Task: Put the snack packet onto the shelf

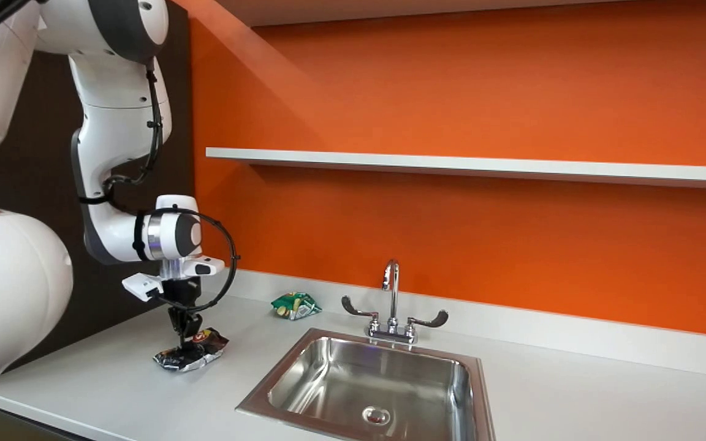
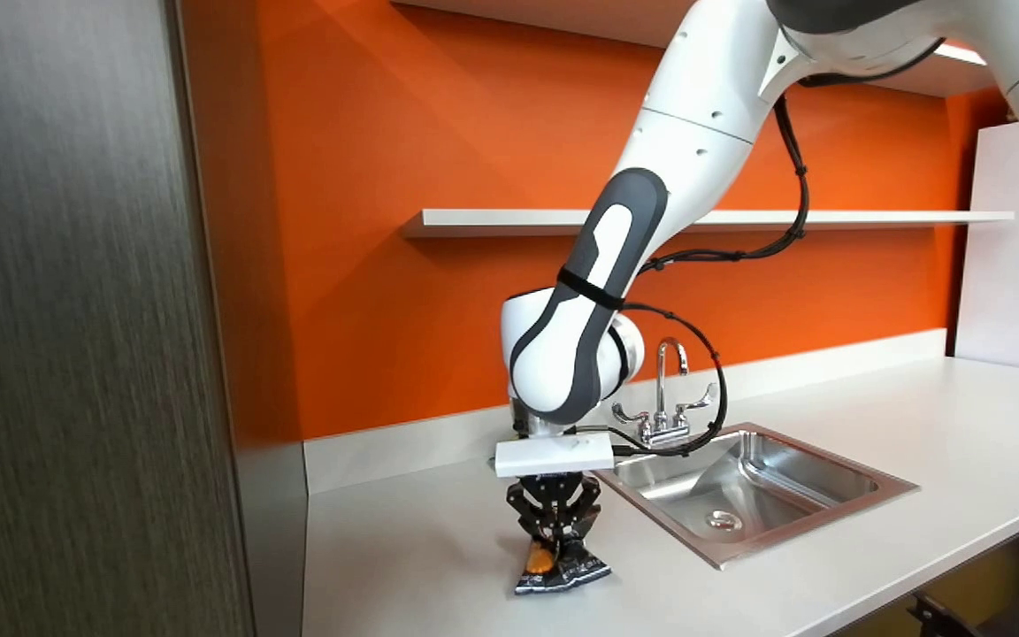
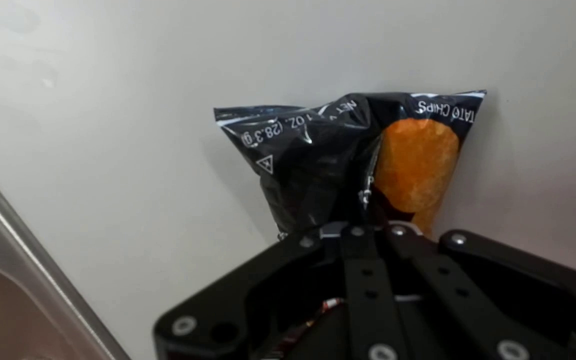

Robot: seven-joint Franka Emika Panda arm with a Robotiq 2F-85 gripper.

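Observation:
The snack packet [image 1: 211, 344] is a black crinkled chip bag with an orange chip picture and white lettering. It sits on the white countertop, left of the sink, in an exterior view; it also shows in the other exterior camera's picture [image 2: 582, 566] and the wrist view [image 3: 313, 150]. My gripper [image 1: 187, 346] points down with its fingers closed together on the packet's middle, which is pinched into a fold [image 3: 374, 227]. The fingertips themselves are hidden in the fold. The shelf [image 1: 451, 163] is a long white board on the orange wall, well above the counter, in both exterior views [image 2: 881, 218].
A green-and-white packet [image 1: 296, 305] lies near the backsplash. A steel sink [image 1: 304, 392] with a tall faucet [image 1: 394, 294] and two handles is set in the countertop [image 1: 114, 373]. A dark panel [image 2: 85, 318] stands at the counter's end.

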